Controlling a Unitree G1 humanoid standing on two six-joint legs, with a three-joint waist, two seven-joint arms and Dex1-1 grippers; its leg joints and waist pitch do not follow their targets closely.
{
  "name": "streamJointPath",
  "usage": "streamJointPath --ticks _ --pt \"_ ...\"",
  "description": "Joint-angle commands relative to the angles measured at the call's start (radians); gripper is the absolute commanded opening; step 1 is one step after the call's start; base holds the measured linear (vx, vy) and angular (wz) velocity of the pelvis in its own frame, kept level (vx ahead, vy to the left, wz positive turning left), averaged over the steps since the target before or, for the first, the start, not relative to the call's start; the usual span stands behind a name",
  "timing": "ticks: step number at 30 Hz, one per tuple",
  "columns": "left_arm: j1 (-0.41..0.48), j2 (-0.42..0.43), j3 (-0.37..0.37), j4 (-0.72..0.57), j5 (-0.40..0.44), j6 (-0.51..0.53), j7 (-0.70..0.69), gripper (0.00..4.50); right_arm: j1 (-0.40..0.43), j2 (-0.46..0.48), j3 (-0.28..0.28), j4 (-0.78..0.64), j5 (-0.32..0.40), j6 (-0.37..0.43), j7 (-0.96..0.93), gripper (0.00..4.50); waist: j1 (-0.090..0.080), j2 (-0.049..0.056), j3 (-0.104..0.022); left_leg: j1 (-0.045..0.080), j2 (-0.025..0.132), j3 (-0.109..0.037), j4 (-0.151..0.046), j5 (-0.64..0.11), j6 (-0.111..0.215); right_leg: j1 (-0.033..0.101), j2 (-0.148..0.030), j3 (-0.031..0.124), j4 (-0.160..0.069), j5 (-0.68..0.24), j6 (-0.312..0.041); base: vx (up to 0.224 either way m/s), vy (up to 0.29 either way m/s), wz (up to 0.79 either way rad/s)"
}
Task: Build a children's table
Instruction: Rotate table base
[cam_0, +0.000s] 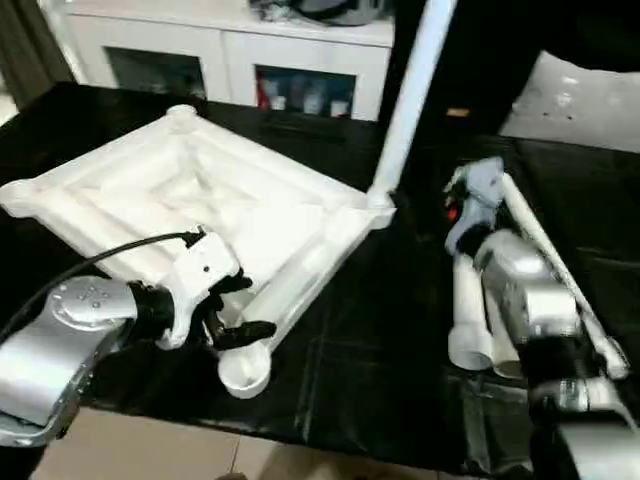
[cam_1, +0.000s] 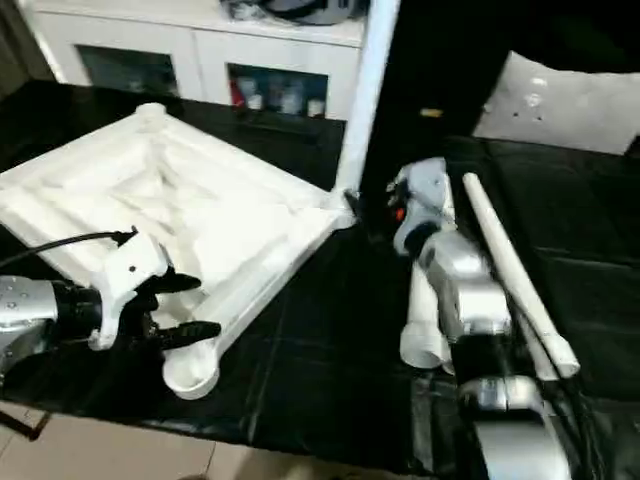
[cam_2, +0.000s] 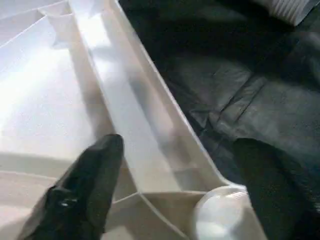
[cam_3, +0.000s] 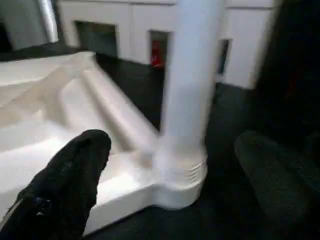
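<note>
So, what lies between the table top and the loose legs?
Only bare black surface, seen in the left eye view, between table top and loose legs.

The left forearm enters from seven o'clock and angles toward two o'clock, its hand (cam_0: 232, 310) with black fingers (cam_2: 87, 185) spread apart. The right forearm rises from five o'clock toward twelve, its hand (cam_3: 170, 185) with fingers wide apart.
</note>
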Motion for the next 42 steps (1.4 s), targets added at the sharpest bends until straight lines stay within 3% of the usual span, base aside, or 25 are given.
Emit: streamJointPath --ticks 1,3,5,10,14,16,19,30,32,38,42 --pt "-0.009 0.031 -0.011 0.004 0.015 -0.059 -0.032 4.28 0.022 0.001 0.026 -0.077 0.016 0.022 0.033 4.50 0.005 0.008 -0.070 -0.006 0.012 0.007 -0.063 -0.086 0.018 0.066 -0.058 0.041 -0.064 -0.164 -0.190 0.000 0.000 0.00" --pt "-0.028 0.135 -0.060 0.059 0.081 -0.173 -0.119 4.41 0.134 -0.039 0.114 -0.246 0.034 0.055 0.138 4.50 0.011 0.013 -0.066 -0.003 0.011 0.004 -0.065 -0.126 0.024 0.065 -0.056 0.042 -0.076 -0.237 -0.158 0.000 0.000 0.00" --pt "-0.038 0.163 -0.073 0.083 0.089 -0.196 -0.153 4.41 0.169 -0.071 0.143 -0.297 0.039 0.064 0.177 4.50 0.010 0.017 -0.064 0.002 0.015 0.002 -0.071 -0.163 0.017 0.060 -0.055 0.043 -0.078 -0.286 -0.135 0.000 0.000 0.00" --pt "-0.083 0.214 -0.093 0.171 0.107 -0.261 -0.213 4.41 0.246 -0.170 0.167 -0.419 0.042 0.105 0.279 4.50 0.017 0.025 -0.066 0.009 0.017 0.003 -0.070 -0.190 -0.005 0.056 -0.056 0.046 -0.073 -0.252 -0.165 0.000 0.000 0.00" --pt "-0.119 0.251 -0.112 0.251 0.125 -0.342 -0.271 4.41 0.297 -0.228 0.175 -0.511 0.049 0.150 0.335 4.50 0.023 0.019 -0.067 0.008 0.015 0.001 -0.069 -0.200 -0.002 0.061 -0.060 0.048 -0.078 -0.293 -0.147 0.000 0.000 0.00" --pt "-0.134 0.267 -0.140 0.287 0.142 -0.391 -0.303 4.41 0.324 -0.252 0.193 -0.554 0.044 0.161 0.349 4.50 0.023 0.020 -0.062 0.007 0.015 -0.001 -0.072 -0.207 0.001 0.057 -0.058 0.047 -0.084 -0.324 -0.134 0.000 0.000 0.00" --pt "-0.151 0.253 -0.164 0.335 0.165 -0.435 -0.315 4.41 0.347 -0.266 0.210 -0.594 0.046 0.179 0.355 4.50 0.020 0.022 -0.066 0.004 0.017 -0.002 -0.072 -0.188 -0.006 0.060 -0.061 0.047 -0.075 -0.282 -0.146 0.000 0.000 0.00" --pt "-0.229 0.256 -0.258 0.571 0.288 -0.660 -0.383 3.60 0.426 -0.323 0.232 -0.742 0.058 0.262 0.381 4.50 0.020 0.034 -0.061 0.012 0.018 -0.003 -0.073 -0.230 -0.016 0.057 -0.059 0.048 -0.078 -0.267 -0.157 0.000 0.000 0.00" --pt "-0.241 0.247 -0.279 0.608 0.310 -0.704 -0.394 3.50 0.437 -0.333 0.234 -0.761 0.059 0.270 0.379 4.50 0.020 0.034 -0.055 0.013 0.018 -0.004 -0.075 -0.248 -0.017 0.055 -0.060 0.049 -0.083 -0.302 -0.152 0.000 0.000 0.00" --pt "-0.279 0.173 -0.289 0.697 0.306 -0.765 -0.393 2.92 0.450 -0.351 0.240 -0.806 0.075 0.308 0.394 4.50 0.020 0.035 -0.057 0.009 0.019 -0.005 -0.074 -0.224 -0.020 0.060 -0.062 0.049 -0.079 -0.261 -0.164 0.000 0.000 0.00" --pt "-0.300 0.150 -0.315 0.745 0.324 -0.814 -0.428 2.69 0.462 -0.384 0.248 -0.834 0.081 0.336 0.426 4.50 0.019 0.029 -0.057 0.008 0.019 -0.005 -0.073 -0.217 -0.012 0.061 -0.063 0.050 -0.081 -0.272 -0.159 0.000 0.000 0.00"
